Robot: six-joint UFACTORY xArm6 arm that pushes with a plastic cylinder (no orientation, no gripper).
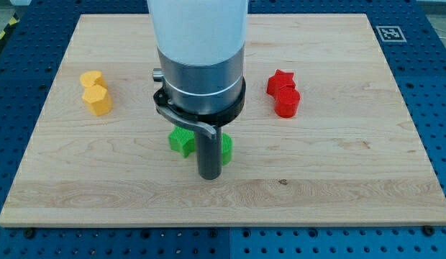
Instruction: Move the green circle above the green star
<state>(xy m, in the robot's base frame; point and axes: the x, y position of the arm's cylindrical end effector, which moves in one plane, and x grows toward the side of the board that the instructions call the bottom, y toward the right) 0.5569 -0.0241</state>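
While my tip (209, 175) sits near-centre on the wooden board (352, 187), holding nothing, it's a bare rod. Green star (181, 141) is behind it to the left; green circle (226, 146) peeks out at its right, mostly hidden. Yellow blocks (96, 92) far left, red blocks (283, 94) a little right of centre.

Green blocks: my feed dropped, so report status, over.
My tip down between two green blocks. Green star at tip's left; green circle at its right, mostly hidden. Contact unclear. Yellow blocks and red blocks well away.
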